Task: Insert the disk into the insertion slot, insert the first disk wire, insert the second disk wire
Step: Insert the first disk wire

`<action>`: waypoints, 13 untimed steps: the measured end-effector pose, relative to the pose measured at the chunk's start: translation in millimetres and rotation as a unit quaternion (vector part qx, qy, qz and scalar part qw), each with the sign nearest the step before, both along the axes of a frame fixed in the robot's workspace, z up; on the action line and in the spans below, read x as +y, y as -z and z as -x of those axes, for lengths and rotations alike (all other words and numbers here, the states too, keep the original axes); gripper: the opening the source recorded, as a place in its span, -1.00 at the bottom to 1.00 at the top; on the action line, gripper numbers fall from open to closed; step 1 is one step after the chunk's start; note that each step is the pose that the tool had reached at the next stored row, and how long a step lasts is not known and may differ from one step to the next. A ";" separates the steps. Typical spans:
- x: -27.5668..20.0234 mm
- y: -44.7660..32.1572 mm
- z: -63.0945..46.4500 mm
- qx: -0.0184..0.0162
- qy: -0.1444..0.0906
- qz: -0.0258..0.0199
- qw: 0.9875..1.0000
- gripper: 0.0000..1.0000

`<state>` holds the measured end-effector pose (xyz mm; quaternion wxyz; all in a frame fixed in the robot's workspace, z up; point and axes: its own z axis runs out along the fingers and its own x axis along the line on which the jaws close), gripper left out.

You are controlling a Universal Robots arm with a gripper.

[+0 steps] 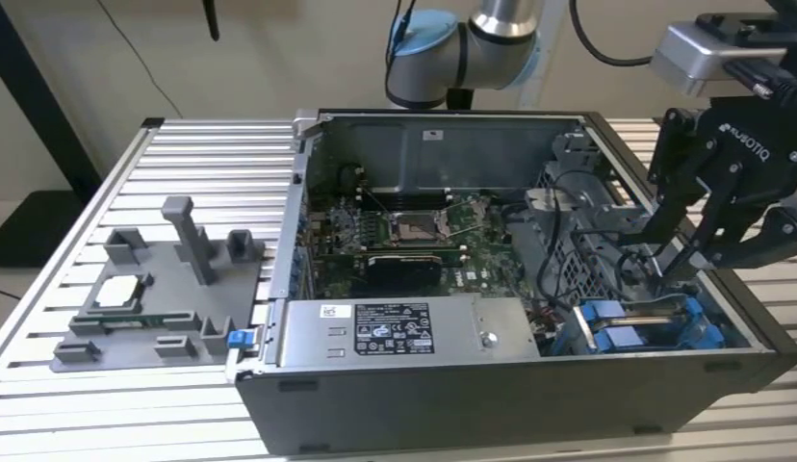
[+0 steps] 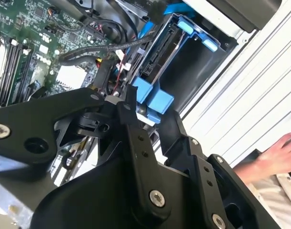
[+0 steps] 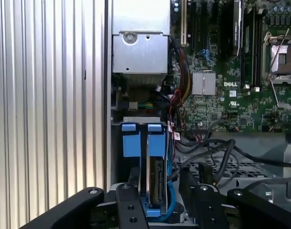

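Observation:
The disk stands on edge in the insertion slot, its blue carrier tabs at the near end. The slot's blue rails sit at the case's front corner on the exterior view's right. My gripper reaches down into the case just above that bay. It is open, and its black fingers stand on either side of the carrier's end. Black cables and a thin blue cable lie loose beside the disk. I cannot tell which of them are the disk wires.
The open computer case lies on a slatted metal table. It holds the motherboard, a labelled power supply and a perforated cage. A grey fixture tray sits at the exterior view's left. A person's hand rests beyond the case.

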<state>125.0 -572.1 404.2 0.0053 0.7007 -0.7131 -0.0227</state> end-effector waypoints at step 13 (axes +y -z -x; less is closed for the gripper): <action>13.5 -7.2 0.0 0.000 0.000 -0.001 1.000 1.00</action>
